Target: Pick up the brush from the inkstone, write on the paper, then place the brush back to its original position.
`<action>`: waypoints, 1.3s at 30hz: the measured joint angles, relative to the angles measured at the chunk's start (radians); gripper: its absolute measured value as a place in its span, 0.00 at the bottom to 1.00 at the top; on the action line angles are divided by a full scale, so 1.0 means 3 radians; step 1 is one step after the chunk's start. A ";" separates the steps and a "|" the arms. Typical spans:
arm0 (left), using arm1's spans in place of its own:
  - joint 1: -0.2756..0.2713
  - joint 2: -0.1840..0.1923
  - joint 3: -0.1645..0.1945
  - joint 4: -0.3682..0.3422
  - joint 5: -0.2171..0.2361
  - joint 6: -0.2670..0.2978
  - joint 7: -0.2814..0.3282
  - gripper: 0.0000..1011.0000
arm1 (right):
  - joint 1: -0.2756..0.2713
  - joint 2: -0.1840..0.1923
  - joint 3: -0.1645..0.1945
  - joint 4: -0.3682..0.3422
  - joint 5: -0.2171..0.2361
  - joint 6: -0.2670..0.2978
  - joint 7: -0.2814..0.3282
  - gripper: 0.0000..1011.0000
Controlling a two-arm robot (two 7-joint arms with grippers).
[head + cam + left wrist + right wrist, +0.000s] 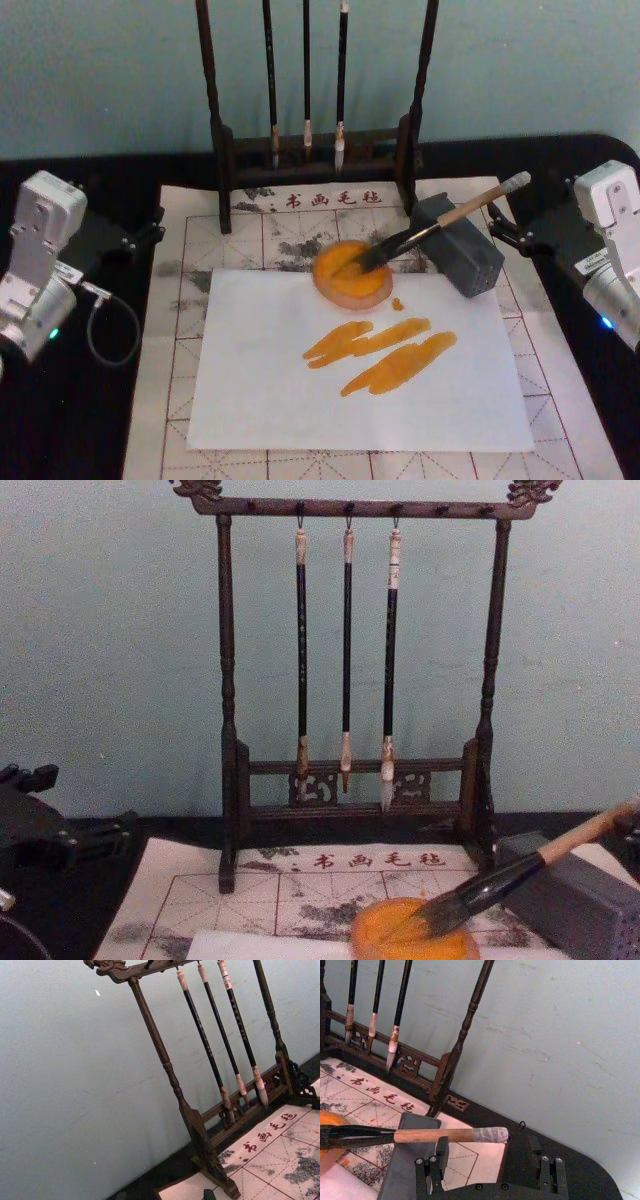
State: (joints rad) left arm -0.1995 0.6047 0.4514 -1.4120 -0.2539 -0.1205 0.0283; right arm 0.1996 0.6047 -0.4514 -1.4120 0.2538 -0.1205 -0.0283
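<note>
At nine o'clock, on the black table beside the mat, the left gripper sits, open and empty. Paper lies centred. At its twelve o'clock the brush rests, bristles in the inkstone, handle on a block. At three o'clock the right gripper gapes empty. Behind stands a teal wall.

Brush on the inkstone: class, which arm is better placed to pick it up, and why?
Right. The brush slopes over the grey block toward the right tool, which is open close by its end cap. The left tool sits across the mat, far off.
</note>
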 joint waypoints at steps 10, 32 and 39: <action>0.0000 0.0000 0.0000 0.0000 0.0000 0.0000 0.0000 0.99 | 0.0000 0.0000 0.0000 0.0000 0.0000 0.0000 0.0000 0.99; 0.0000 0.0000 0.0000 0.0000 0.0000 0.0000 0.0000 0.99 | 0.0000 0.0000 0.0000 0.0000 0.0000 0.0000 0.0000 0.99; 0.0000 0.0000 0.0000 0.0000 0.0000 0.0000 0.0000 0.99 | 0.0000 0.0000 0.0000 0.0000 0.0000 0.0000 0.0000 0.99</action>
State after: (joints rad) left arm -0.1996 0.6047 0.4514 -1.4120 -0.2539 -0.1205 0.0283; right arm 0.1996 0.6047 -0.4514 -1.4120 0.2539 -0.1205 -0.0283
